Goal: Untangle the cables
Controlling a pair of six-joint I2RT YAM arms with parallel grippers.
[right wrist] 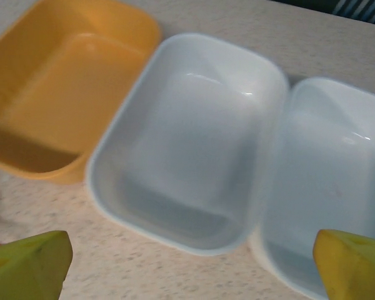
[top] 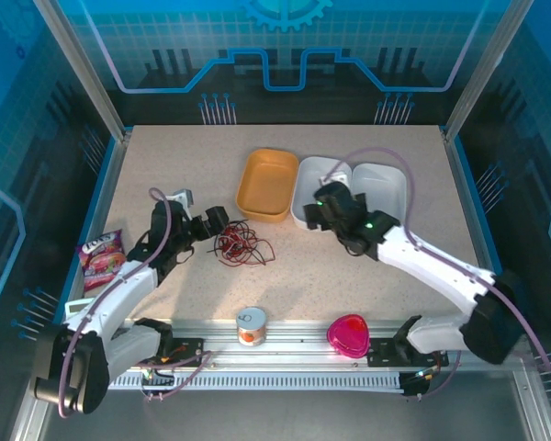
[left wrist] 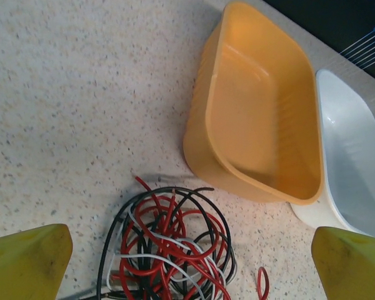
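Red, black and white cables (left wrist: 169, 250) knotted in one heap by orange tub (left wrist: 262, 106). Hovering over it with left gripper (left wrist: 189, 269) spread wide; same deal on right gripper (right wrist: 190, 265), gaping above white tubs (right wrist: 194, 131).

A speckled beige tabletop (top: 165, 165) sits inside blue translucent walls (top: 285, 55) printed with circuit patterns.

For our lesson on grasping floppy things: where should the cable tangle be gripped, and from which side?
Best take the cables by the outer black loop, on the side toward the orange tray, from straight above: the tangle lies flat on the table and that loop arcs clear of the dense middle.
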